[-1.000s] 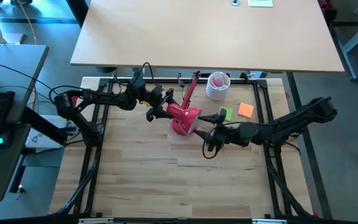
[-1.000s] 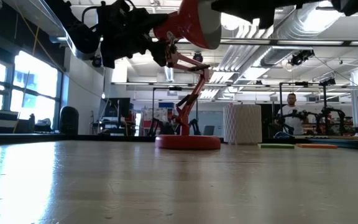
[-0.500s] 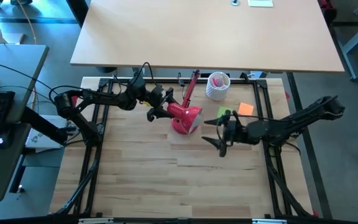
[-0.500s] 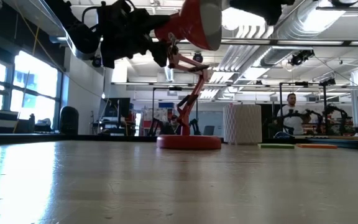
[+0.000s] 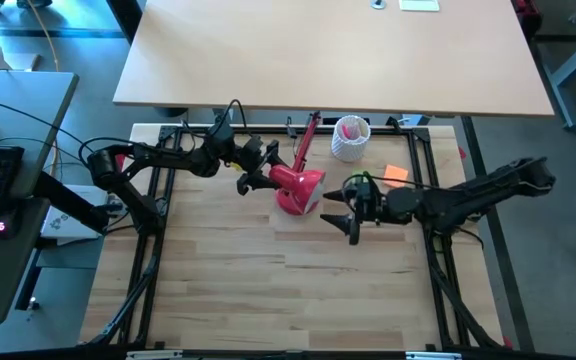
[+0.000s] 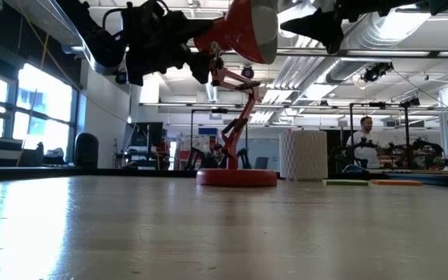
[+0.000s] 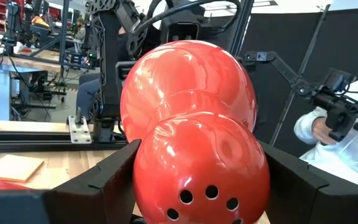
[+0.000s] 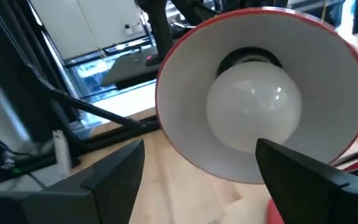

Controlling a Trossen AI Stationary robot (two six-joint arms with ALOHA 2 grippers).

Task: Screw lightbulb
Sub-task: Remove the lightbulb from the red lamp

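A red desk lamp stands on its round base [image 6: 236,177] at the table's far middle. Its shade [image 5: 300,189] is held up, mouth toward the table's right. The white lightbulb [image 8: 253,109] sits in the socket inside the shade's white interior. My left gripper [image 5: 261,180] is shut on the back of the shade [image 7: 197,124]. My right gripper [image 5: 340,215] is open just right of the shade's mouth. Its fingers [image 8: 107,177] stand on either side in front of the bulb, touching nothing that I can see. My left gripper pinches the rounded rear dome of the shade [image 7: 197,174] between its two fingers, one on each side. The fingers come about level from the table's left. The shade is held up above the table, its mouth turned away from the gripper, still on the lamp's jointed arm.
A white perforated pen cup [image 5: 350,137] stands at the far edge, right of the lamp. An orange note pad [image 5: 396,177] and a green one [image 5: 364,183] lie behind my right gripper. People show in the room beyond [image 6: 364,136]. Bare wood lies toward the near edge.
My right gripper has drawn back from the shade's mouth toward the table's right, turned about its wrist, then come back toward the lamp. The lamp and my left gripper have kept still.
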